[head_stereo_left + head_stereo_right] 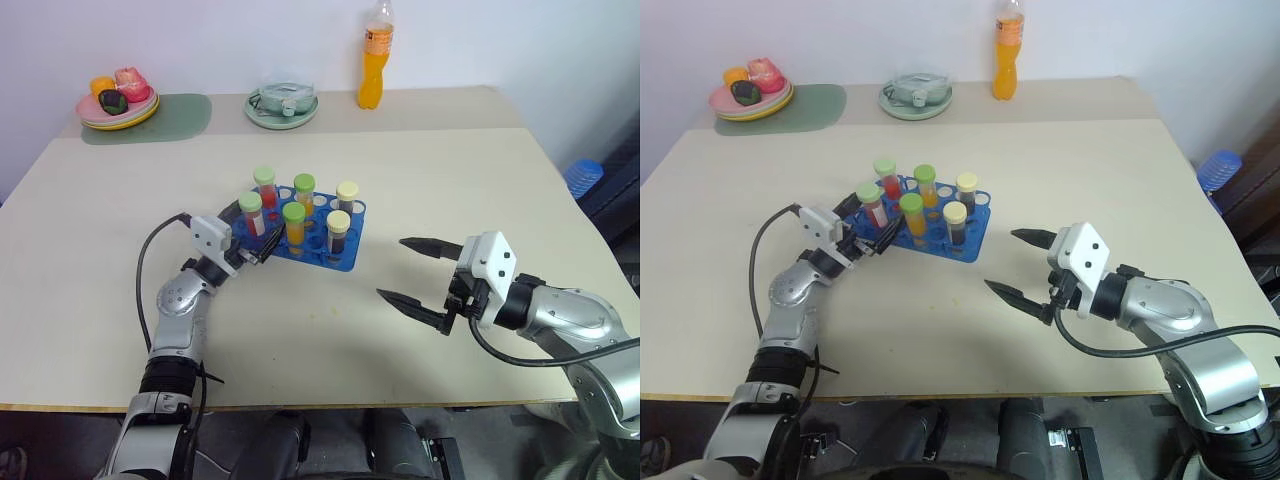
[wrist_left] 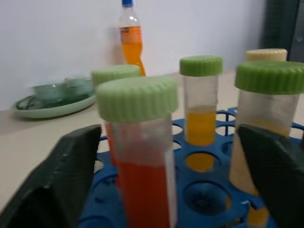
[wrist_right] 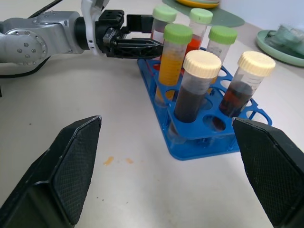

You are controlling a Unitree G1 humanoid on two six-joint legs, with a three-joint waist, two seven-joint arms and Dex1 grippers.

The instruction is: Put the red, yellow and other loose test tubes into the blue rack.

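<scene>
At the blue rack, the seated red tube is straddled by the released left gripper, best withdrawn straight back; right gripper is kept spread.

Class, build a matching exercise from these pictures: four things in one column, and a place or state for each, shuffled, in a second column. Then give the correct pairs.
Things
1. left gripper
2. right gripper
3. orange drink bottle
4. plate of toy food

Places or states
A. far left corner of the table
B. open, at the blue rack's left end
C. far edge, standing upright
D. open, above bare table right of the rack

Pairs: 1-B, 2-D, 3-C, 4-A
</scene>
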